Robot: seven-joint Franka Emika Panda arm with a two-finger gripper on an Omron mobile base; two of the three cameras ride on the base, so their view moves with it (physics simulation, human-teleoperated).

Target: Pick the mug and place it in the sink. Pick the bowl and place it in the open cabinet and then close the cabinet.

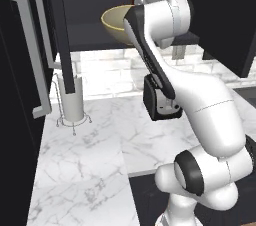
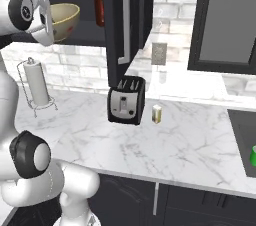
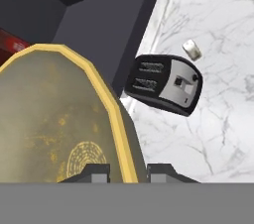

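Hand view: narrowly parted jaws pinch the bowl [image 3: 54, 119] rim.

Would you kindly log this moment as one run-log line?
claw: shut on bowl rim | bowl: at open cabinet shelf | mug: in sink | door: open
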